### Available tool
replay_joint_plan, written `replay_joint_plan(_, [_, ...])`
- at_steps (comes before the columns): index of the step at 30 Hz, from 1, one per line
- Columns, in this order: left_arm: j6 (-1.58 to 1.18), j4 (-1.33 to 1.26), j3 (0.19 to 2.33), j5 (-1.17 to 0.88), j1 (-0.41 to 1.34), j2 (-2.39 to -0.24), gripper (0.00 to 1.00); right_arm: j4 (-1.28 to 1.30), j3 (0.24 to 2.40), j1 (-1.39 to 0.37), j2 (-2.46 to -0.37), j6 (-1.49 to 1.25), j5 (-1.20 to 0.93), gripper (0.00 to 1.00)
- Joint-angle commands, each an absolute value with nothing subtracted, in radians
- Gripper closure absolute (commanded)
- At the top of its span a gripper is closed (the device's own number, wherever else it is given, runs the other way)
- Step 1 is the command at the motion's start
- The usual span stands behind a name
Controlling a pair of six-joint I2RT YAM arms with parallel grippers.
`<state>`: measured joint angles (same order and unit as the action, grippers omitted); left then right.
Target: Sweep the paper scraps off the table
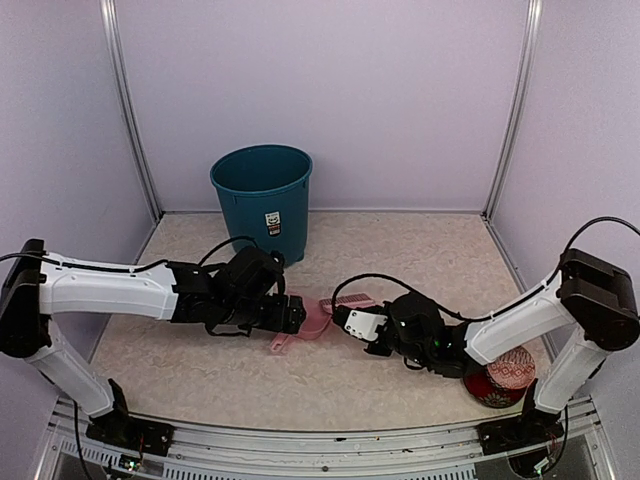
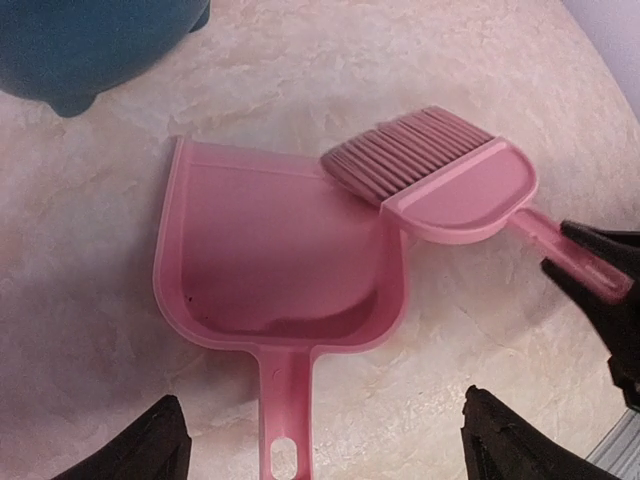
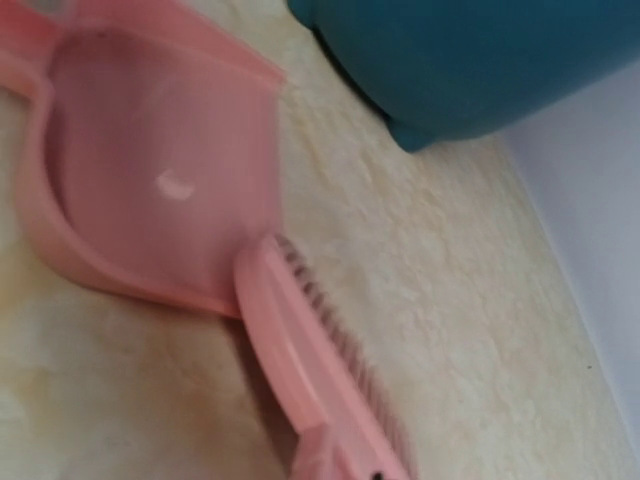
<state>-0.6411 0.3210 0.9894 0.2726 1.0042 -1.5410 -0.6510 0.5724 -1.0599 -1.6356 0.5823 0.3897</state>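
No paper scraps show in any view. A pale pink dustpan (image 2: 270, 260) lies flat on the beige table (image 1: 420, 250), and its tray looks empty. My left gripper (image 2: 320, 445) is open, its fingers wide apart on either side of the dustpan handle (image 2: 285, 420) without touching it. A pale pink brush (image 2: 440, 175) rests with its bristles at the dustpan's right rim. My right gripper (image 2: 600, 275) is shut on the brush handle. In the right wrist view the brush (image 3: 310, 370) and the dustpan (image 3: 150, 170) take up the left and lower part of the frame, and my own fingers are hidden.
A teal bin (image 1: 262, 195) stands at the back, just behind the dustpan; it also shows in the left wrist view (image 2: 90, 40) and the right wrist view (image 3: 480, 60). Red patterned dishes sit by the right arm's base. Metal rail along the front edge.
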Motion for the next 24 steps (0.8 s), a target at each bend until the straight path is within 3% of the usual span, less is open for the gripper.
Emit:
replay_joint_plan(1, [-0.655,0.322,0.971,0.303,0.993,-1.476,0.08,-0.699,0.591,-1.083,-1.670,0.582,0.400,0.73])
replay_joint_plan(17, [-0.665,0.323,0.938,0.275,0.903,-1.360,0.06,-0.647,0.532,-1.117,-1.540,0.406,0.278,0.39])
replay_joint_plan(24, [-0.662,0.309,0.910,0.245,0.827,-1.307,0.01,-0.608,0.518,-1.116,-1.448,0.335,0.227,0.22])
